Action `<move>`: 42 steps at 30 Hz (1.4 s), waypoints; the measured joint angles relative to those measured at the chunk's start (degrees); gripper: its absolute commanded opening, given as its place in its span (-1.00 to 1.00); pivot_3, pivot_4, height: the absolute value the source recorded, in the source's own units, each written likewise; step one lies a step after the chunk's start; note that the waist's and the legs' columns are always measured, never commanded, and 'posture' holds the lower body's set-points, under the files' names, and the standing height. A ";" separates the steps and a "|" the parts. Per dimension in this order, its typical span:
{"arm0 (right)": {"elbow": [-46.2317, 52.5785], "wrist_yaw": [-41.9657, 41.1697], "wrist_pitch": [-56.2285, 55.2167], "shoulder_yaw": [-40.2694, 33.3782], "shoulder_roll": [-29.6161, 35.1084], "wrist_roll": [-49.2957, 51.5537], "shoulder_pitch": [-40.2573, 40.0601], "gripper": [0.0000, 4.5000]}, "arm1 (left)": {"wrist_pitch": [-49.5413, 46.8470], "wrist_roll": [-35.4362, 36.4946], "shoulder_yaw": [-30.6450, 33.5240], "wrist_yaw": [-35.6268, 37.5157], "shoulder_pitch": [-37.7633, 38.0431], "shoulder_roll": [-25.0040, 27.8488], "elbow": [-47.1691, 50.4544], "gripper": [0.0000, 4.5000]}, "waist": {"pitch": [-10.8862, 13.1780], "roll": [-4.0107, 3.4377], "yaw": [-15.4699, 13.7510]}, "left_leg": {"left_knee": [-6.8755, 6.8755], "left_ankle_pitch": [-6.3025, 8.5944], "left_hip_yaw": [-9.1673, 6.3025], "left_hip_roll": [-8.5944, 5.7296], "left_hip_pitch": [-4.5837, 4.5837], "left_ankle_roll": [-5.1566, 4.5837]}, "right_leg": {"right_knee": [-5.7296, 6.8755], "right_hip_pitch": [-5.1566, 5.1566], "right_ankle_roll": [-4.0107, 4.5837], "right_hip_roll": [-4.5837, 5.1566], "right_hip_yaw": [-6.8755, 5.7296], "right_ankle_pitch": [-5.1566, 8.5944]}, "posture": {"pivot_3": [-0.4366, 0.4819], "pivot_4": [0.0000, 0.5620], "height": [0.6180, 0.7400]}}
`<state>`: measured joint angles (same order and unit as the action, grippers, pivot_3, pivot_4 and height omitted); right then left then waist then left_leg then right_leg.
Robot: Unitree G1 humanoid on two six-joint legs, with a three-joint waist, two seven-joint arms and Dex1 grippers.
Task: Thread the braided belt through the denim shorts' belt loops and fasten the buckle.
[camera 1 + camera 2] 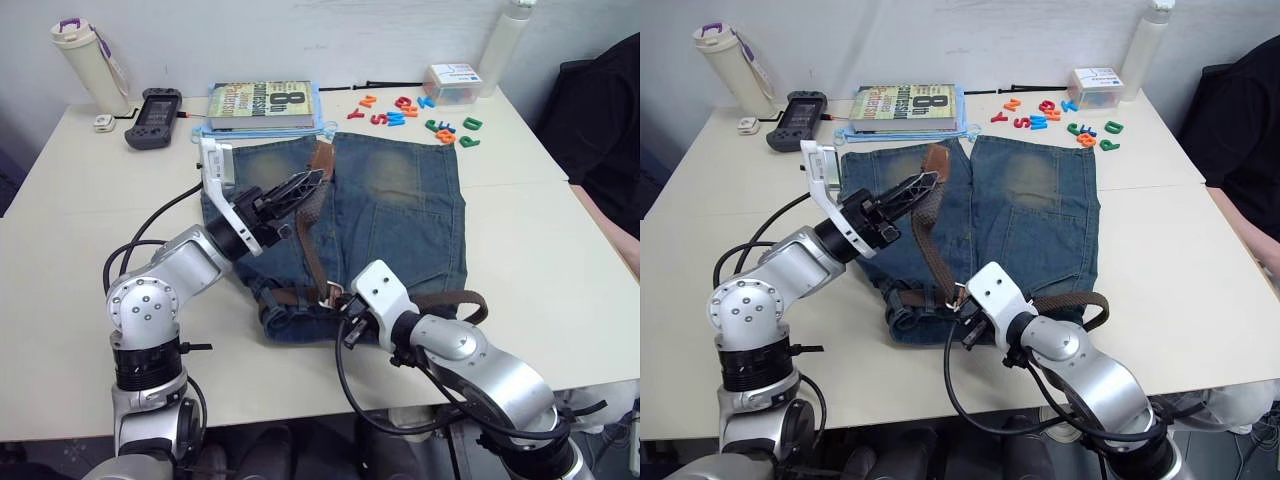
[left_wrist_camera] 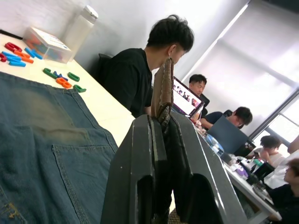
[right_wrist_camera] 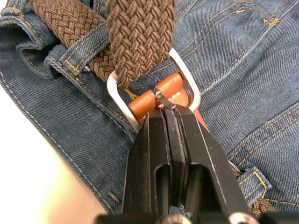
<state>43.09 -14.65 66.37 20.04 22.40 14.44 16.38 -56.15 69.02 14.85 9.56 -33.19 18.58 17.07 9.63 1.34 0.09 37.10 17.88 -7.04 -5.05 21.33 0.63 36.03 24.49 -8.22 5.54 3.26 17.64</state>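
Braided belt [image 1: 930, 245]: soft, limp woven strap, grippy rather than slick, threaded along near waistband of denim shorts [image 1: 1030, 215] at table [image 1: 1160, 260] centre, already passed through silver buckle [image 3: 154, 100], free end running up over left leg. Left gripper [image 1: 923, 187] pinched on strap near tan tip, holding it raised. Right gripper [image 3: 169, 112] pressed together on buckle's tan leather base and prong. Best held at leather ends; weave likely sags between holds. 1 belt loop [image 3: 86, 44] carries strap beside buckle. Near table edge close under waistband; open room far left and right; book [image 1: 902, 106] and letter magnets [image 1: 1060, 118] well apart at far edge.
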 measured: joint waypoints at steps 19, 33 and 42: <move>2.91 -3.32 3.95 -8.19 0.09 5.25 3.61 -0.33 | 2.45 -4.83 -2.58 6.74 9.44 4.59 2.38 -1.00 | 0.00 0.00 -0.06 | -0.05 0.00 -0.02 0.02 0.00 0.00 | -0.05 0.00 0.01 0.01 -0.02 0.00 | -0.05 -0.47 1.00; 1.43 -3.32 0.90 -5.86 1.64 4.68 3.41 -0.98 | 2.33 -5.20 -2.29 7.70 10.21 8.19 2.30 -1.00 | 0.00 -0.01 0.04 | -0.06 0.00 0.00 0.02 0.00 0.00 | -0.04 0.02 0.01 0.01 0.00 0.01 | -0.05 -0.47 1.00; -0.86 -3.25 -1.83 -4.02 1.71 4.26 3.09 -0.98 | 2.32 -6.24 -2.19 10.64 12.70 10.89 1.45 -1.00 | 0.01 -0.02 -0.02 | -0.06 0.01 -0.01 0.01 0.01 -0.01 | -0.05 0.01 0.02 0.03 0.00 0.01 | -0.05 -0.47 1.00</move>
<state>42.23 -17.90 64.54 16.02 24.10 18.70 19.47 -53.83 62.79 12.66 20.21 -20.49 29.47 18.53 9.65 1.32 0.07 37.05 17.89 -7.05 -5.03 21.34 0.62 35.98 24.50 -8.20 5.57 3.26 17.65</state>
